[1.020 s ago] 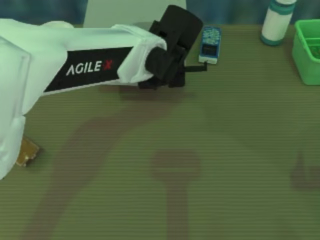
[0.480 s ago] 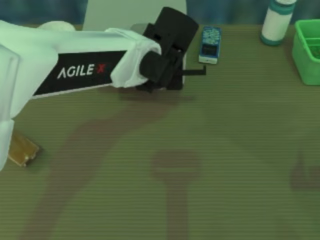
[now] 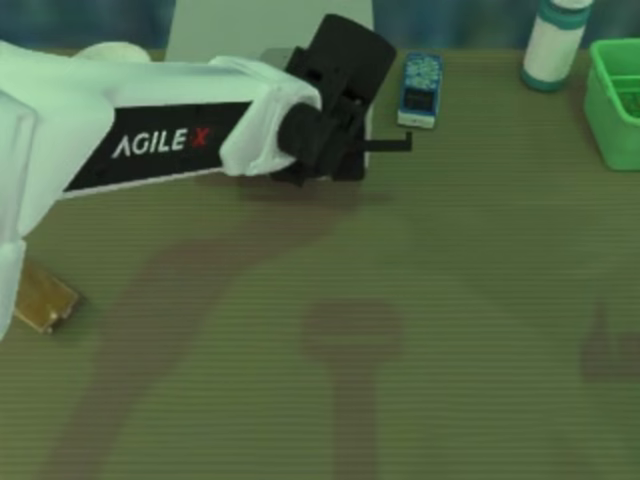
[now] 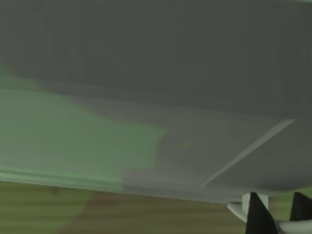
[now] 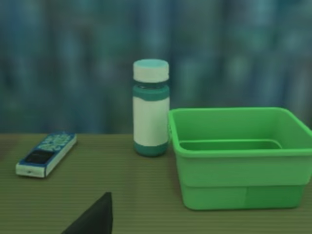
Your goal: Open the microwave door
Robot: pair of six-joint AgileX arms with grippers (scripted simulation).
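Observation:
The microwave point(image 3: 250, 25) stands at the table's far edge, left of centre, mostly covered by my left arm. My left gripper point(image 3: 345, 120) is at its front right corner. In the left wrist view the microwave door point(image 4: 156, 97) fills the picture with its grey window. The pale bar handle point(image 4: 254, 199) shows at one corner. My left gripper point(image 4: 280, 219) has its two dark fingertips point(image 4: 258, 219) on either side of the handle and is shut on it. My right gripper point(image 5: 97, 219) shows only as a dark tip and is out of the top view.
A blue phone point(image 3: 420, 90) lies just right of the microwave. A white and teal bottle point(image 3: 555, 40) and a green bin point(image 3: 615, 100) stand at the far right. A brown block point(image 3: 45, 300) lies at the left edge.
My left arm and gripper shifted a little to the left between one second and half a second ago, uncovering more of the brown block. Since then nothing has visibly moved.

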